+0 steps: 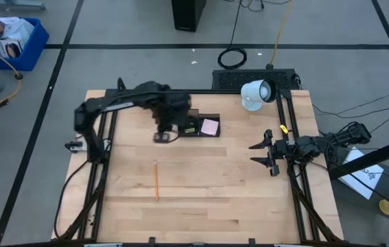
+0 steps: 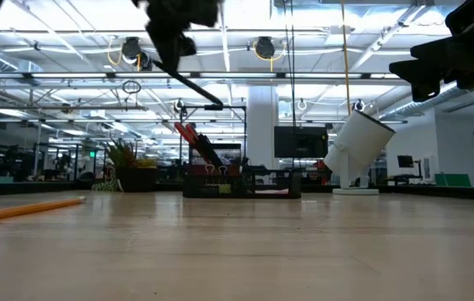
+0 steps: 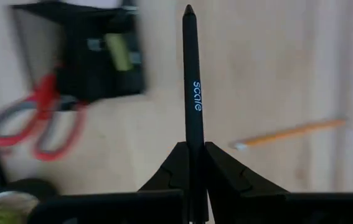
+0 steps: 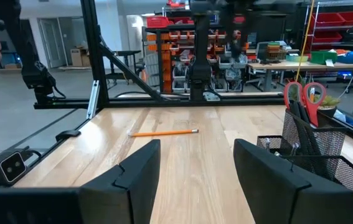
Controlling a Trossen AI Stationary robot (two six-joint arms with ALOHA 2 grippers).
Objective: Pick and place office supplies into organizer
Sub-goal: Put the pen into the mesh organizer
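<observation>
The left claw [image 3: 196,163] pinches a slim black pen [image 3: 192,81], a smooth matte stick with small white lettering on its barrel, its tip pointing away from the fingers. From above, this claw [image 1: 165,127] hangs over the near-left corner of the organizer [image 1: 204,127], a small black rectangular box of wire mesh standing toward the far side of the pale wooden bench [image 1: 201,199]. A pink sticky-note pad [image 1: 210,126] lies flat in its low tray.

The low view shows the pen [image 2: 191,82] held high and slanting above the organizer [image 2: 241,182], and red-handled scissors [image 2: 185,132] standing in the taller cup section (the overhead camera hides them under the arm). The left wrist view shows the scissors' looped red handles [image 3: 30,124], blurred.

An orange pencil [image 1: 156,180], thin and straight, lies alone on the planks well nearer the front edge; it also shows in the low view [image 2: 28,209] and the right wrist view [image 4: 164,132].

The right claw [image 4: 195,165] is spread with nothing between its blocky dark fingers, waiting over the bench's right edge [image 1: 266,152]. A white round lamp-like device [image 1: 257,92] sits at the far right corner. A small green plant [image 2: 128,163] appears in the low view and the right wrist view.
</observation>
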